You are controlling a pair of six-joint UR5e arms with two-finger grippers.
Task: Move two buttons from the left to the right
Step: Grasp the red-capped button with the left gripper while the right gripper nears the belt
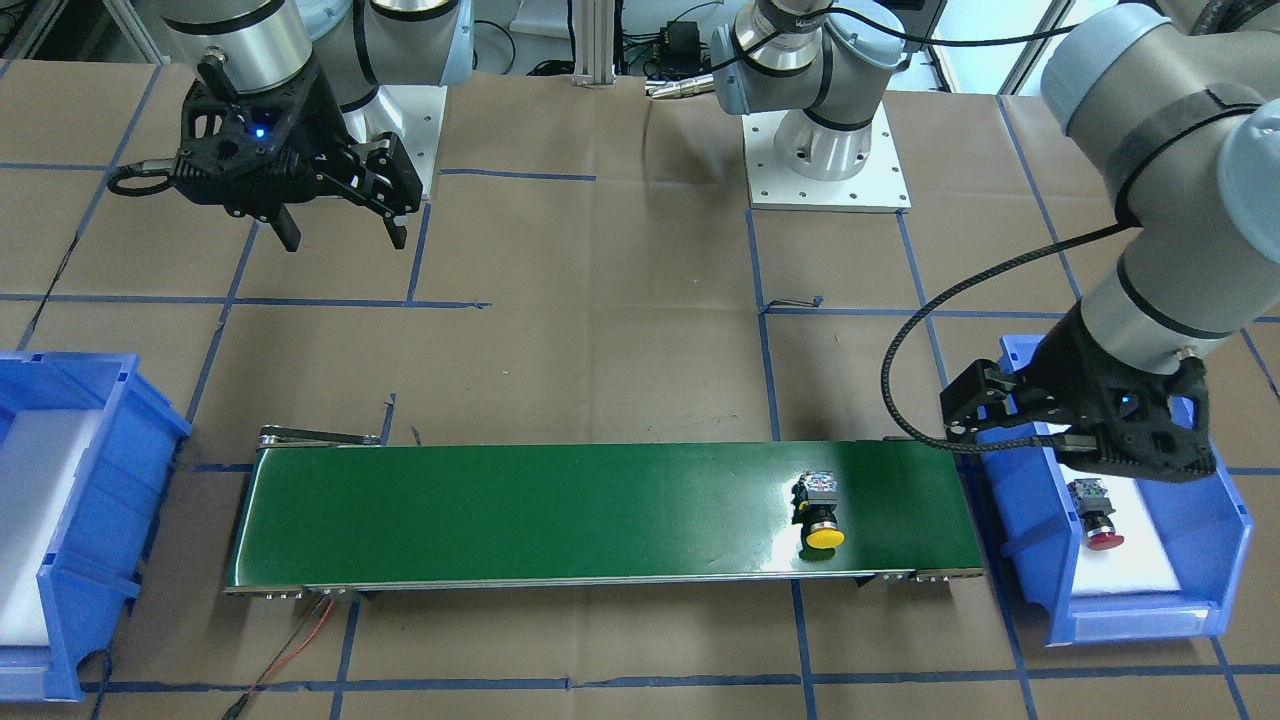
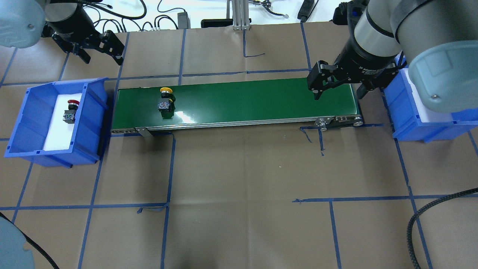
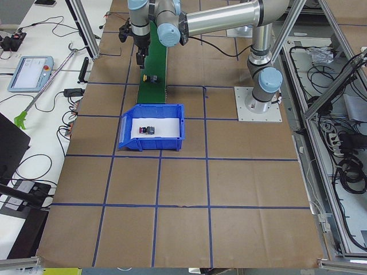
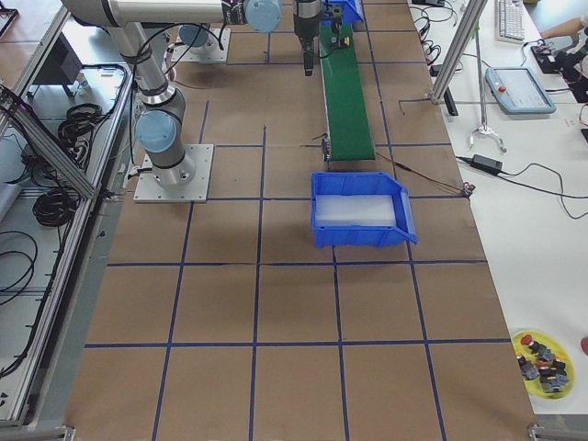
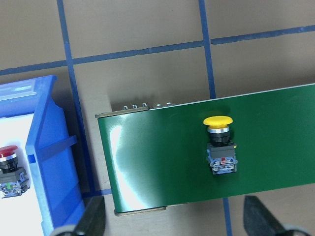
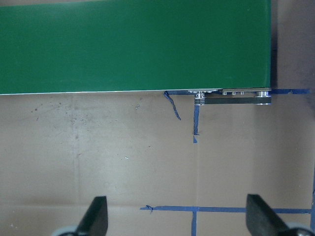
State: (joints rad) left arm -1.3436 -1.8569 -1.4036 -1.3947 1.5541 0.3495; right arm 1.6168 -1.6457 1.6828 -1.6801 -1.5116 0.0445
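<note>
From above, a long green belt runs between two blue plastic bins. The push button with the round yellow cap lies on its side on the belt, near the left end. The push button with the round red cap lies on the white pad in the left blue bin. The left gripper hangs just past that bin, wide open and holding nothing. The right gripper hangs over the bare table by the right end of the belt, just beside the right blue bin, and it is wide open too.

From across the table it looks the same: the yellow button is on the belt and the red one is in its bin.

From the left end, the red button sits in the near bin, with the yellow one further along.

From the right end, the near bin shows only its white pad.

The left wrist camera looks down on both buttons, and its fingers are spread with nothing between them.

The right wrist camera sees only the belt end, and its fingers are spread too.

I think one button is on its way and one has not started. Next, the left claw should drop over the red button and close on its body, while the right claw waits for the yellow one.
</note>
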